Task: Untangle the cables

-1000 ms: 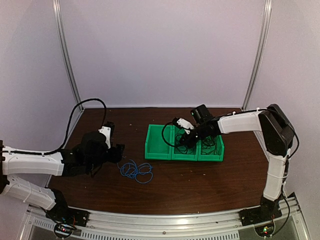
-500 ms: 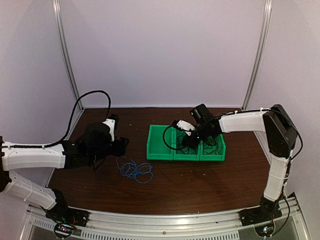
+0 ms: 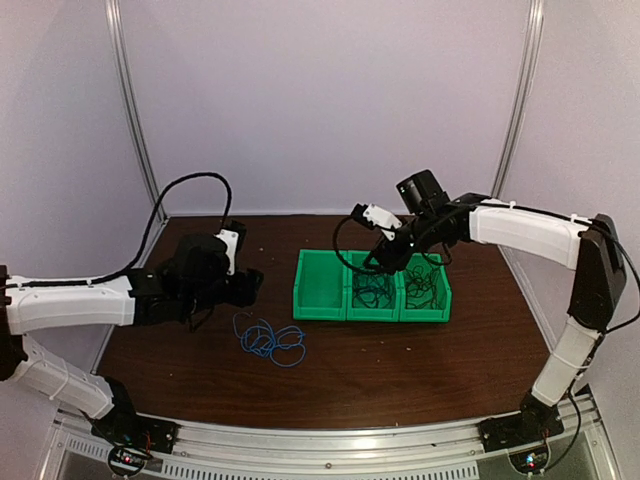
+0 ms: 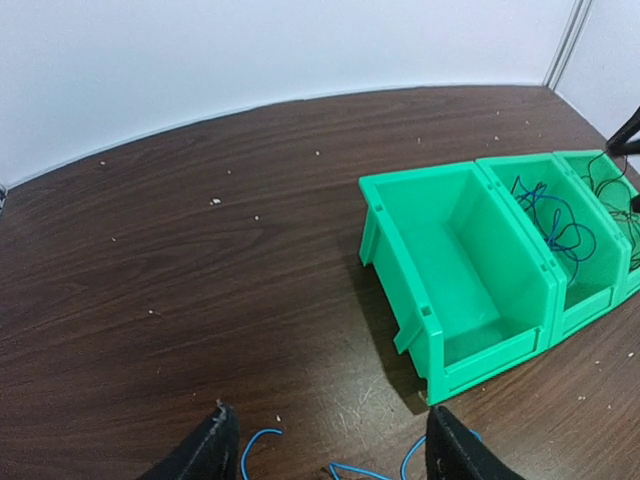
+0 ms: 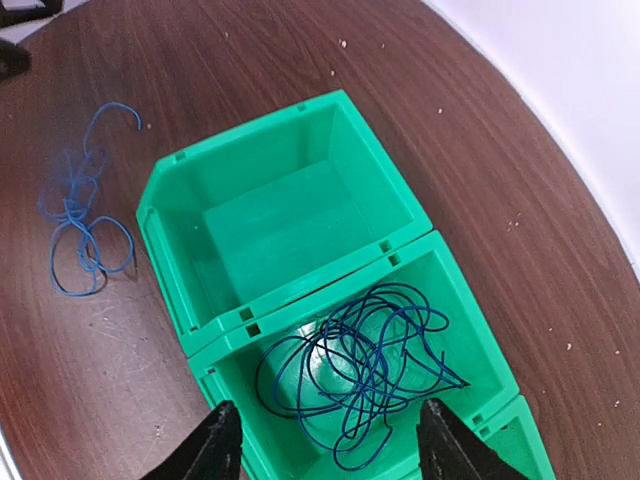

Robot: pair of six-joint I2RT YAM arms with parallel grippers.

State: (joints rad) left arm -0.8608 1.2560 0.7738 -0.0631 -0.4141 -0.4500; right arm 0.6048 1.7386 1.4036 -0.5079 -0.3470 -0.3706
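Lying loose on counter, near front-left corner of green bins, three in a row: blue cables, one small curly tangle. Coiled inside middle bin: dark cables. Left hand: fingers spread, holding nothing, near blue tangle. Right hand: fingers spread wide, holding nothing, above middle bin.
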